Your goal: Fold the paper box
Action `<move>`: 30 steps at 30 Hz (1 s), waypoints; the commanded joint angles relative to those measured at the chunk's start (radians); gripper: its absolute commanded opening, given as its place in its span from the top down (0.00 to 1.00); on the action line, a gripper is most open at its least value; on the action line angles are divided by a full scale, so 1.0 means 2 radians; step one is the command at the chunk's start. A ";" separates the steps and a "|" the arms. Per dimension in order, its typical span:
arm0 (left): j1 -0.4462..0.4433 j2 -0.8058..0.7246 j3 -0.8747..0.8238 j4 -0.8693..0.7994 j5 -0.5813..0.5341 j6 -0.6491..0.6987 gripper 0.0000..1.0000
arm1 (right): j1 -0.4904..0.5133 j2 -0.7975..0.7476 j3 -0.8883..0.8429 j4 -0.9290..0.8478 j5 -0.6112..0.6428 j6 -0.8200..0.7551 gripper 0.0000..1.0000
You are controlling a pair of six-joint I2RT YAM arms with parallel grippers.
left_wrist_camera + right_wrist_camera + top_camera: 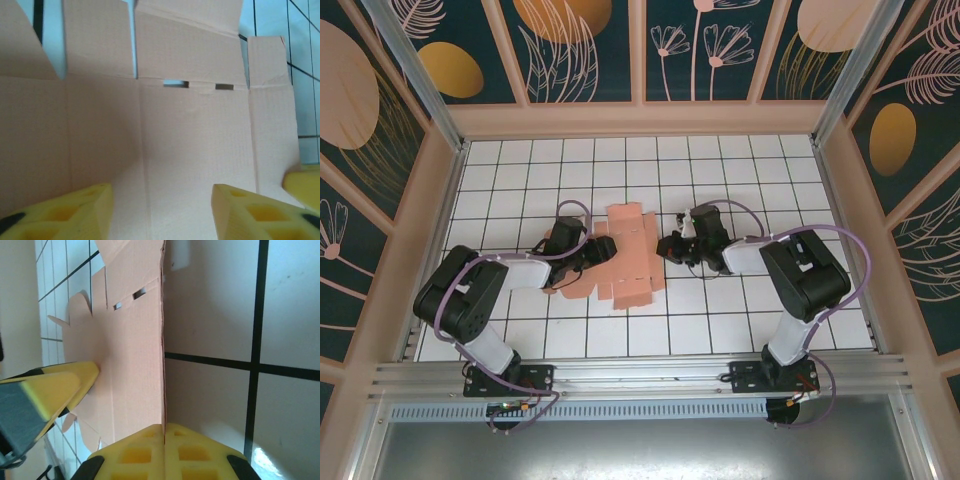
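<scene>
My top camera looked down on the paper box (pixel 635 265); both wrist cameras pressed close to it, seemingly from opposite sides.

paper box (pixel 630 270): salmon-pink | table (pixel 770 180): white, black grid | walls (pixel 590 50): teal, peach leaves

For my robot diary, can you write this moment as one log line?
paper box: unfolded sheet | left gripper: open, over sheet | right gripper: shut on sheet edge

The white-and-black left arm (pixel 510 272) is stretching inward, its yellow-fingered left gripper (pixel 160 200) holding its jaws apart. The matching right arm (pixel 765 255) is reaching leftward, its right gripper (pixel 164 432) clamping the edge of the salmon-pink cardboard paper box (pixel 135 355).
</scene>
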 commanded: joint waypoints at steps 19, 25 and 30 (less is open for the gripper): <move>0.000 -0.086 -0.021 -0.009 -0.045 -0.023 0.01 | 0.043 0.085 0.271 -0.498 0.515 -0.234 1.00; 0.000 -0.077 -0.017 -0.009 -0.045 -0.027 0.01 | 0.069 0.186 0.374 -0.569 0.633 -0.199 1.00; 0.000 -0.084 -0.022 -0.014 -0.047 -0.023 0.01 | 0.084 0.212 0.408 -0.567 0.630 -0.198 1.00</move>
